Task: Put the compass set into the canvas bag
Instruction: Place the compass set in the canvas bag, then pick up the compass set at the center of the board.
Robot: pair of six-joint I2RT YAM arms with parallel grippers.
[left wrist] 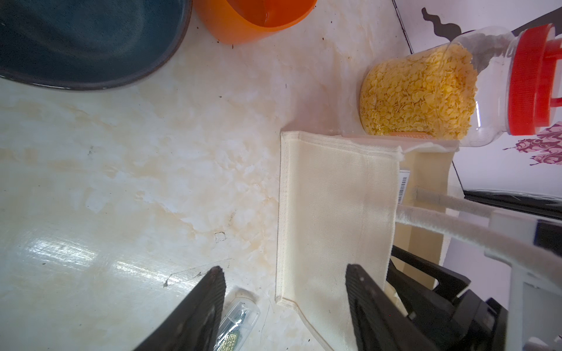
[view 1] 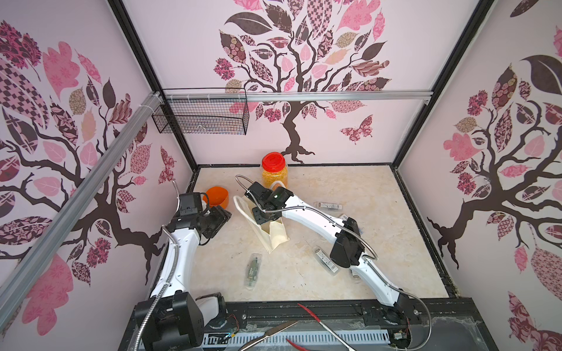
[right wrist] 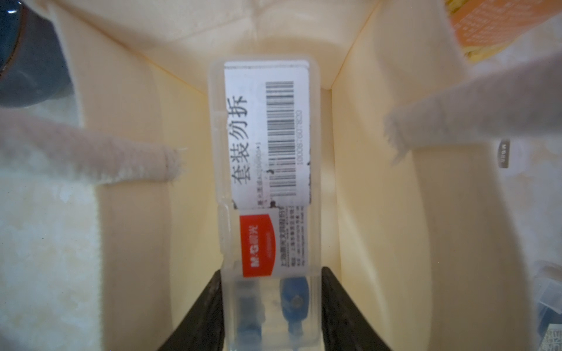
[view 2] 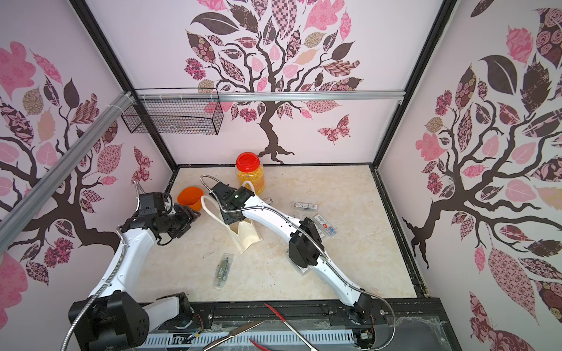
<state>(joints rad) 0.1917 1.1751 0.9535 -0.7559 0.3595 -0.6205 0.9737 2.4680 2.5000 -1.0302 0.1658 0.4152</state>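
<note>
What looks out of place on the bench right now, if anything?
A red-handled tool and a metal blade lie loose across the front rail, off the tabletop. Otherwise the canvas bag stands upright, and the right claw is letting go of a compass set inside it.

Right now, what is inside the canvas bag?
One compass set, a clear labelled case, reaches lengthwise down into the canvas bag, with the right gripper opening at its sides. Bare cloth shows around it. Anything directly under the case is covered.
</note>
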